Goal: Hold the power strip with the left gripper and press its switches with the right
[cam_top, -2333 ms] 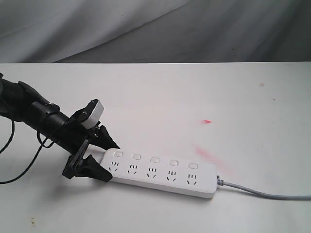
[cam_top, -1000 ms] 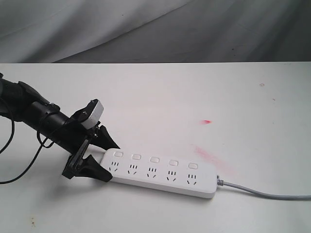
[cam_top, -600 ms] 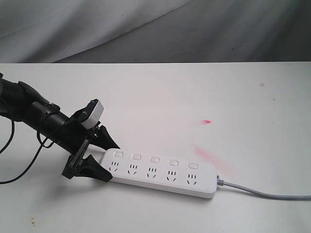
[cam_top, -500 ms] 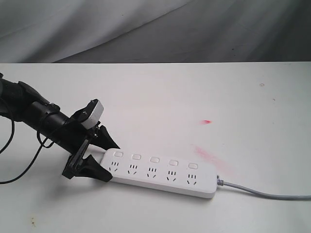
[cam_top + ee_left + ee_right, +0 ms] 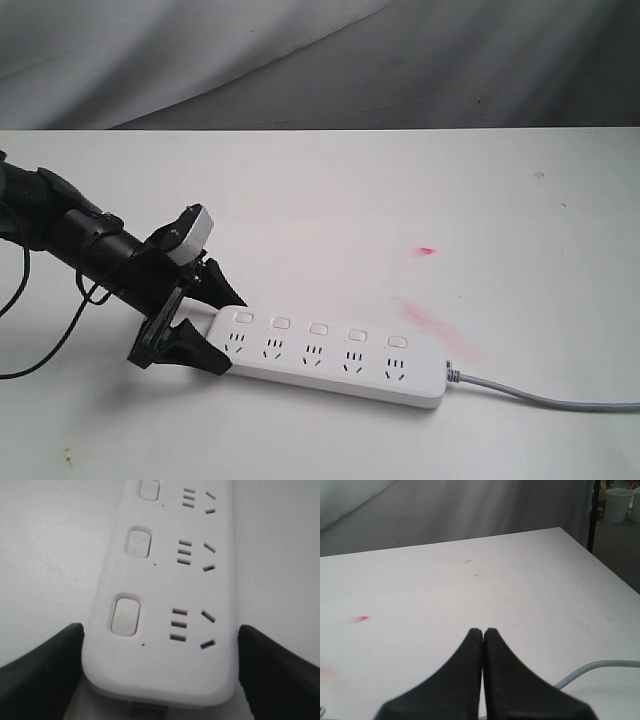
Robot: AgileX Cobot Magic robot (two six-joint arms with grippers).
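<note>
The left gripper has not moved: the left jaws (image 5: 231, 335) grip one end of the power strip (image 5: 330, 360), which runs out from between them, steadying it on the surface (image 5: 400, 200) for presses on its switches (image 5: 318, 328); the right jaws (image 5: 483, 632) hang pinched shut, empty

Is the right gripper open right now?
No, the right wrist view shows the right gripper with its two black fingers pressed together and no gap between them.

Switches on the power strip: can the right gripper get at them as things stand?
Probably yes. Nothing covers the switches; the left gripper holds the power strip only at one end, and the right gripper is shut.
</note>
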